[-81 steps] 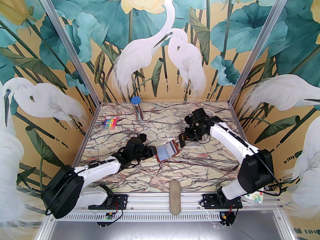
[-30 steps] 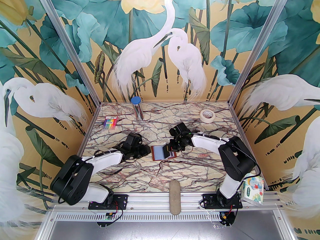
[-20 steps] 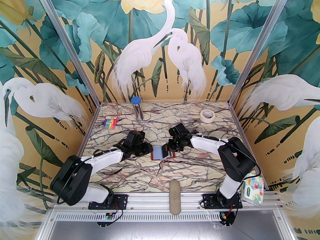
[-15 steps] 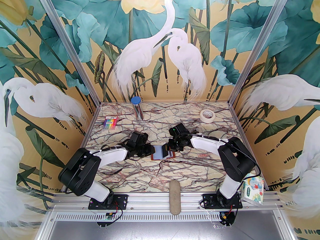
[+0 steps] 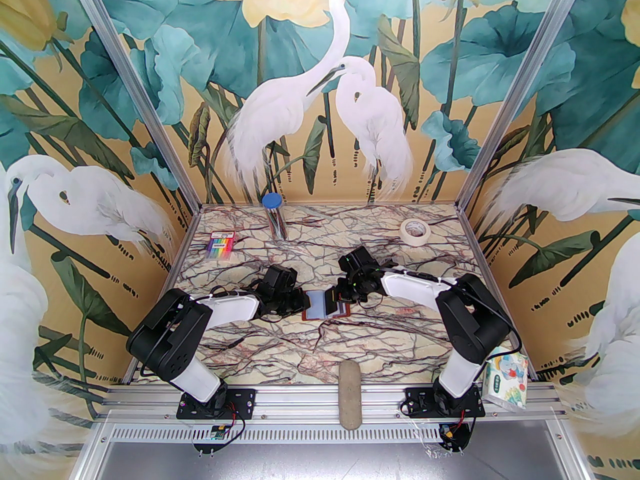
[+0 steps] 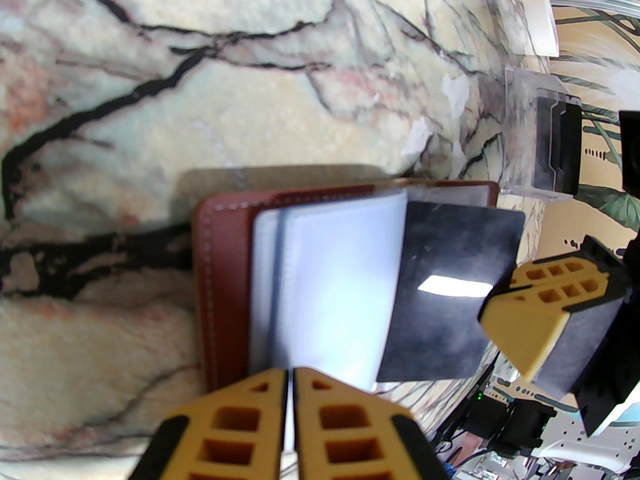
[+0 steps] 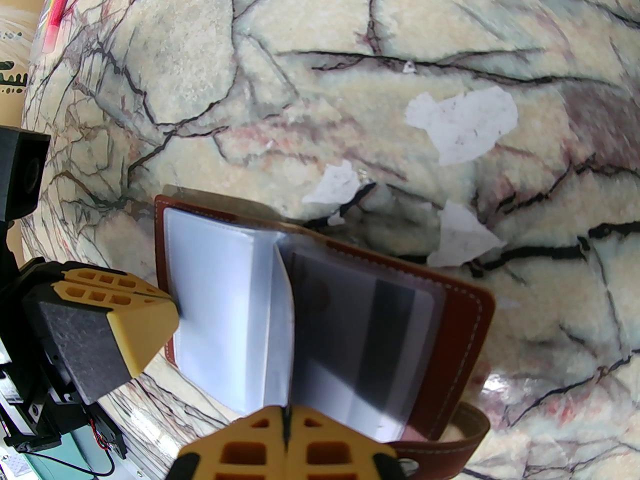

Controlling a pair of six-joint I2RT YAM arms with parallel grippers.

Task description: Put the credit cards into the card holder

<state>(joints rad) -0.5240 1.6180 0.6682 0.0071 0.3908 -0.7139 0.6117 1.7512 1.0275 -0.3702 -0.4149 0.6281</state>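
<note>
- a tan oblong object [image 5: 350, 393] lies across the near edge of the surface [image 5: 400, 338]. a tissue pack [image 5: 506, 375] sits by the near right corner. neither belongs to the task.
- the card holder [image 6: 225, 268] lies open about the middle of the surface, leather down and pale clear leaves [image 6: 340, 288] up.
- the left end effector [image 6: 290, 378] has its fingers drawn together with nothing plainly between them. its tips rest on the holder's left edge, seemingly pinning it, though a nipped leaf cannot be ruled out.
- the right end effector [image 7: 286, 413] is clamped on a dark card [image 6: 445, 293], gripping one edge and holding it steeply over the holder's fold. the card's free edge meets the leaves, but whether it has entered a sleeve cannot be told.
- a banded card [image 7: 395, 343] seems already stowed in the right half's sleeve, so the job looks partly done. the dark card is not yet pushed home, and how many cards remain cannot be judged.
- a pens pack [image 5: 220, 246] lies near the far left corner, a blue-capped tube [image 5: 274, 218] at the far edge, and a tape roll [image 5: 415, 230] toward the far right corner, all well apart from the holder.
</note>
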